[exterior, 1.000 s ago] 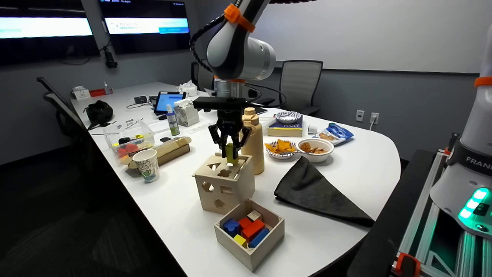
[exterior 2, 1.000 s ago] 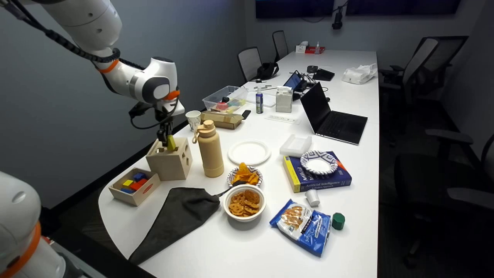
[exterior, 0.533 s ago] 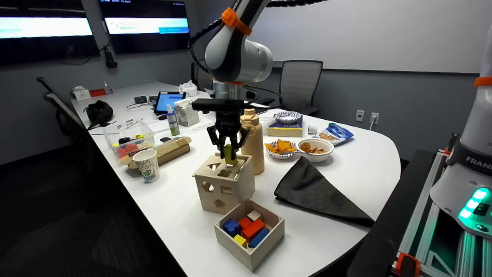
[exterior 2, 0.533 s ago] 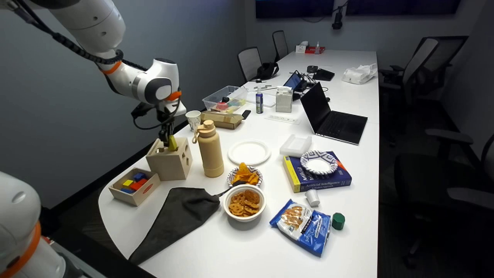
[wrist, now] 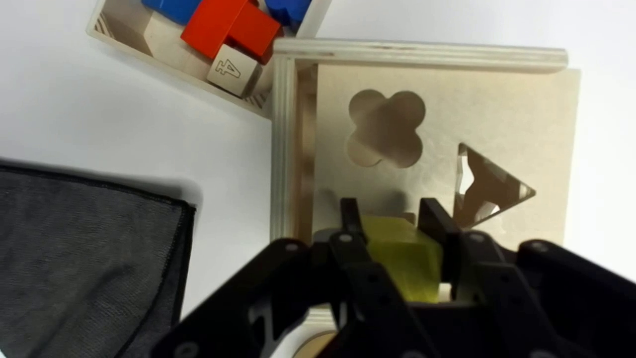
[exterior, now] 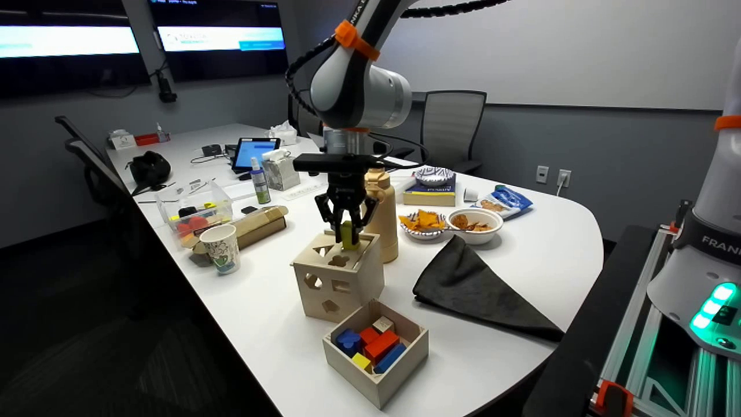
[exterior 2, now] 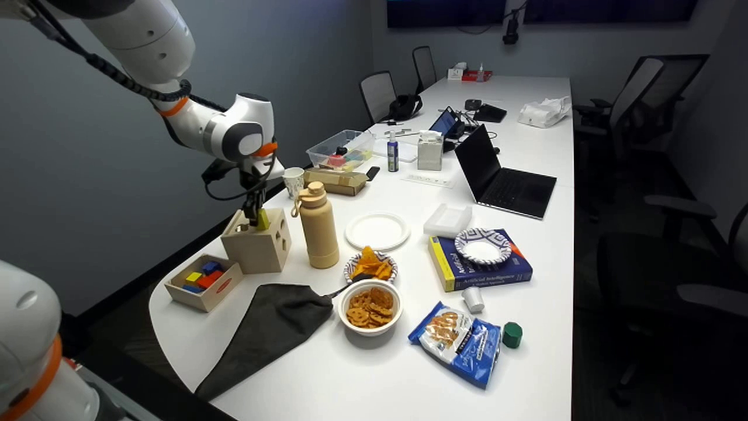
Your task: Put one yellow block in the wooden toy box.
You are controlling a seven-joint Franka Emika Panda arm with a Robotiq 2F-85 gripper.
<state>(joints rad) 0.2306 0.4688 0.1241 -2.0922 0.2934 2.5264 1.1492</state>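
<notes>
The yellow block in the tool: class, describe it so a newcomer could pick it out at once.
On the white table, beside the tan bottle, stands a pale cube-shaped wooden box. At the box's top, the black tool holds the yellow block. Being held sets it apart from the other yellow block in the open tray.

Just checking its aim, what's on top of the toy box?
The gripper holds a yellow block there, near the flower hole and triangle hole. The spot beneath is covered, so whether the block sits in a hole is unclear.
</notes>
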